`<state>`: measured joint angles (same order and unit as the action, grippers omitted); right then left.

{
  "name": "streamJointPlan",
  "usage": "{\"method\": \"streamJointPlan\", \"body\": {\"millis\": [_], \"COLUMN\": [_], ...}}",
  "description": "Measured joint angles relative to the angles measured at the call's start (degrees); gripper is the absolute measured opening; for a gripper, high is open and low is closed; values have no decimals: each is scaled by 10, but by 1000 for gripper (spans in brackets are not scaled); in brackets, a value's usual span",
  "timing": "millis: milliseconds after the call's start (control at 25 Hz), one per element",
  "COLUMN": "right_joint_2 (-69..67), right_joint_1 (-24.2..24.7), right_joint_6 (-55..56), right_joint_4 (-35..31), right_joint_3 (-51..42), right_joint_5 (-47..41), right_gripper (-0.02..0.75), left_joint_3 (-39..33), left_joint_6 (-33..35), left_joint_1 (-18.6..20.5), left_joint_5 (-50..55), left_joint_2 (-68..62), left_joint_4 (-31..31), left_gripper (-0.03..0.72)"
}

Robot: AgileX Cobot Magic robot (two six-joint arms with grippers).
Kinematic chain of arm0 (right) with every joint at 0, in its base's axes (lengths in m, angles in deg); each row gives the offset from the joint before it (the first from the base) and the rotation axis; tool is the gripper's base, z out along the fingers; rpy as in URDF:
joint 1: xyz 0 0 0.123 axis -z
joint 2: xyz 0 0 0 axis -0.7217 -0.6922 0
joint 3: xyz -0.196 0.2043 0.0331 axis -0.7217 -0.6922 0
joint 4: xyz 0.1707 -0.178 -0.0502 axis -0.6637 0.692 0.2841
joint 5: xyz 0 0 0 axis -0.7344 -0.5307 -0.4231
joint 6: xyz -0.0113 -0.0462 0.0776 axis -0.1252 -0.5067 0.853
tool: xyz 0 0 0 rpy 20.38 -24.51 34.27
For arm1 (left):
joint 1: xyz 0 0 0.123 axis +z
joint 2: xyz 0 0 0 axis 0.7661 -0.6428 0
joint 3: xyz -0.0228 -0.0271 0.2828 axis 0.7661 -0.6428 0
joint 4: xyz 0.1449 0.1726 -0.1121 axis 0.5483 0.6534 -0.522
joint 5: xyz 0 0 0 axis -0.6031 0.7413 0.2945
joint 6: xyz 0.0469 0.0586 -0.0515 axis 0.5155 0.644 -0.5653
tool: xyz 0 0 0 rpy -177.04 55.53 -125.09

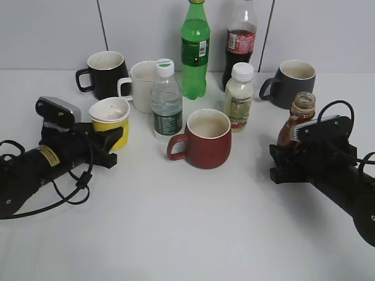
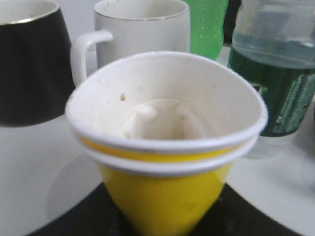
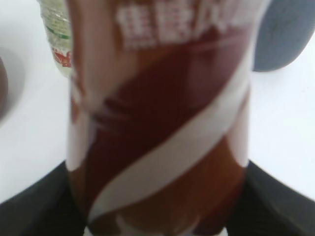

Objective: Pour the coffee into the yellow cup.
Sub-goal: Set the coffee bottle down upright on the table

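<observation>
Exterior view: left pincer (image 1: 108, 142) pinches the yellow cup (image 1: 111, 121); right pincer (image 1: 287, 157) pinches the coffee (image 1: 296, 120), both upright, well apart. We set both down and let go.

Left wrist view: cup interior empty.

Right wrist view: we hold still.

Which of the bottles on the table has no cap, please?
The coffee bottle at the right gripper: its neck is open, while the others visibly wear caps.
</observation>
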<state>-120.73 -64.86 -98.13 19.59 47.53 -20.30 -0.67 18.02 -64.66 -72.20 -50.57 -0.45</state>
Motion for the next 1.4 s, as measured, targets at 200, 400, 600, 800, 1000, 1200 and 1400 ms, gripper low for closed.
{"method": "streamJointPlan", "body": {"millis": [200,400,600,800,1000,1200,1400], "right_joint_2": [0,0,0,0,0,0,-3], "right_joint_1": [0,0,0,0,0,0,0], "right_joint_6": [-3,-5,-7,-12,-13,-14,-15], "right_joint_4": [0,0,0,0,0,-3,-12], "right_joint_3": [0,0,0,0,0,0,11], "right_joint_5": [0,0,0,0,1,1,-3], "right_gripper": [510,510,510,510,510,510,510], "left_joint_3": [10,10,12,12,12,11,11], "left_joint_6": [0,0,0,0,0,0,0], "left_joint_1": [0,0,0,0,0,0,0], "left_joint_5": [-5,-8,-2,-1,7,42,67], "left_joint_2": [-19,-21,-22,-22,-10,6,15], "left_joint_4": [18,22,22,22,22,23,26], "left_gripper": [275,358,452,483,566,591,591]}}
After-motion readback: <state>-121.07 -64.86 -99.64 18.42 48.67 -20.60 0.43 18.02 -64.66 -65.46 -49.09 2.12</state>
